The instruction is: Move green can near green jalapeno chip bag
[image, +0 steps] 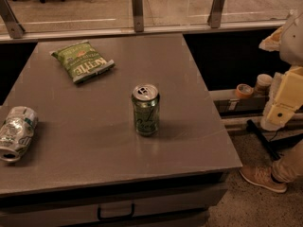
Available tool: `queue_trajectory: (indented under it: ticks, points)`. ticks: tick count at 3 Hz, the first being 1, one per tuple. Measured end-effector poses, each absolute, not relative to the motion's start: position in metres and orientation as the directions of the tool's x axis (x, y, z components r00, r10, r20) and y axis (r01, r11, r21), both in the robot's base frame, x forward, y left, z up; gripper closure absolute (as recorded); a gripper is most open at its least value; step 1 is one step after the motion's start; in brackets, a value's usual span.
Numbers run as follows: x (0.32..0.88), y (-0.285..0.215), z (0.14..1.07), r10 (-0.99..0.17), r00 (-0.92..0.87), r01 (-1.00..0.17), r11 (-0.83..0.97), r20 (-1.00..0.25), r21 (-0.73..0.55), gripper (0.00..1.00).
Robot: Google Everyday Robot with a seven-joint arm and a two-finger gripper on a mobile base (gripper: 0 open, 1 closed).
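Bench (194,131): green can (146,110) upright centre; green jalapeno chip bag (83,61) flat far-left; crushed can (16,133) near-left edge; hand (278,109) beyond right side

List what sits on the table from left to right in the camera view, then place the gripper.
crushed can, green jalapeno chip bag, green can; the gripper is farthest right, beyond the edge of the table.
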State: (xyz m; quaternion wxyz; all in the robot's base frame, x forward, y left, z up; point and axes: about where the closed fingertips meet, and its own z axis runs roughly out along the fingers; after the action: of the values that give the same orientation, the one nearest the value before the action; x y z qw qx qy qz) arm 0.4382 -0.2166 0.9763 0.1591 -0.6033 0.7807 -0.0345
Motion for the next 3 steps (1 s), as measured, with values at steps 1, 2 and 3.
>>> queue_trajectory:
  ticks: [1, 2, 3]
  points:
    - [0.438, -0.217, 0.976, -0.953, -0.221, -0.931, 0.270, -0.207, -0.246, 0.00]
    - [0.439, -0.204, 0.975, -0.931, -0.213, -0.936, 0.282, -0.298, -0.211, 0.00]
    - [0.446, -0.174, 0.964, -0.863, -0.174, -0.951, 0.272, -0.475, -0.147, 0.00]
